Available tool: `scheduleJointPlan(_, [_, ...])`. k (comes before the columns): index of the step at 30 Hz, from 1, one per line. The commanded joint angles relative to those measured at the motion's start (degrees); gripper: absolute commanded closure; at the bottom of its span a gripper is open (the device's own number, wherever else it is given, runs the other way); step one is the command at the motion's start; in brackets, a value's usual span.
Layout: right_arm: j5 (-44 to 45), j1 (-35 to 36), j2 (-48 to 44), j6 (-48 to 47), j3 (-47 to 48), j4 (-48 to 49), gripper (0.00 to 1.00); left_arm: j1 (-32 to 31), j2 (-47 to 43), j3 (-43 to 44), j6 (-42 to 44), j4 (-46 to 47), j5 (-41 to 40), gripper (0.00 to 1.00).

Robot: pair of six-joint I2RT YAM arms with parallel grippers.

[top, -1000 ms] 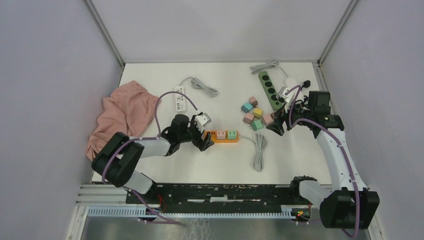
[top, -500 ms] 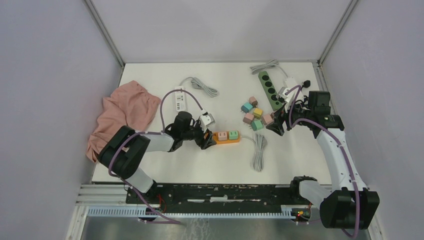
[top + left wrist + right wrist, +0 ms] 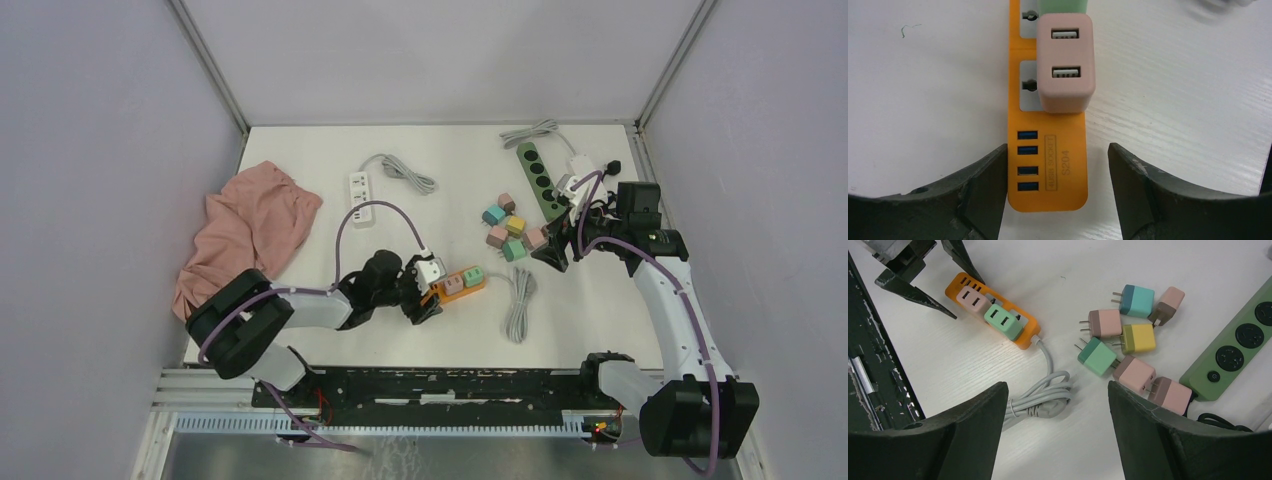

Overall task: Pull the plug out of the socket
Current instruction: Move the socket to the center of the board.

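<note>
The pink plug (image 3: 1065,62) sits in the orange power strip (image 3: 1048,170), in the socket nearest the strip's end with the blue USB ports. That end lies between the two fingers (image 3: 978,195) of the left claw (image 3: 1057,150). The plug itself is just beyond the fingertips, not between them.

The left claw's jaws stand apart, straddling the strip. One finger is right at the strip's edge, and a strip of bare worktop (image 3: 460,150) shows between the other finger and the strip. It grips nothing.

In the left wrist view the strip's long axis runs straight away from the claw, along its midline. The plug's two USB ports face upward. A green plug (image 3: 1063,5) sits in the next socket along.

From above, the strip lies aslant on the worktop's near middle. Its USB end is toward the left arm and its far end is toward the right, where a grey cord (image 3: 518,300) leaves it and lies in a coil.

The right claw (image 3: 553,252) hangs with its jaws apart and nothing between them, near a huddle of loose plugs (image 3: 512,228). Behind these lies a green power strip (image 3: 535,180). A white power strip (image 3: 361,195) and a pink cloth (image 3: 250,225) lie further left.
</note>
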Motion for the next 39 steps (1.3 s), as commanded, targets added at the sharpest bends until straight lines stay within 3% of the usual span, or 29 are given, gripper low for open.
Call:
scheduleJointPlan(1, [-4.0, -0.3, -0.4, -1.6, 0.4, -0.2, 0.21, -3.6, -3.0, -3.6, -3.3, 8.1, -7.5, 0.24])
scheduleJointPlan(9, [-5.2, -0.3, -0.4, -2.4, 0.2, -0.5, 0.20, -7.1, -0.1, -7.2, -7.5, 19.2, -13.9, 0.21])
scheduleJointPlan(15, [-5.6, -0.3, -0.4, -2.8, 0.1, -0.7, 0.21, -8.1, 2.7, -6.5, -4.8, 20.7, -16.8, 0.18])
scheduleJointPlan(24, [-5.9, -0.4, -0.4, -3.0, 0.1, -0.8, 0.20, -8.1, 4.2, -6.5, -3.0, 23.1, -15.2, 0.23])
scheduleJointPlan(29, [-5.9, -0.4, -0.4, -3.1, 0.1, -0.8, 0.21, -8.1, 4.0, -5.8, -3.3, 21.3, -14.7, 0.43])
scheduleJointPlan(33, [-6.1, -0.3, -0.4, -3.3, 0.1, -1.0, 0.21, -8.1, 3.9, -5.1, -3.2, 19.0, -13.3, 0.71])
scheduleJointPlan(39, [-9.2, -0.3, -0.3, -6.7, -0.4, -2.5, 0.21, -8.3, 5.3, -4.2, -3.4, 17.9, -8.4, 0.91])
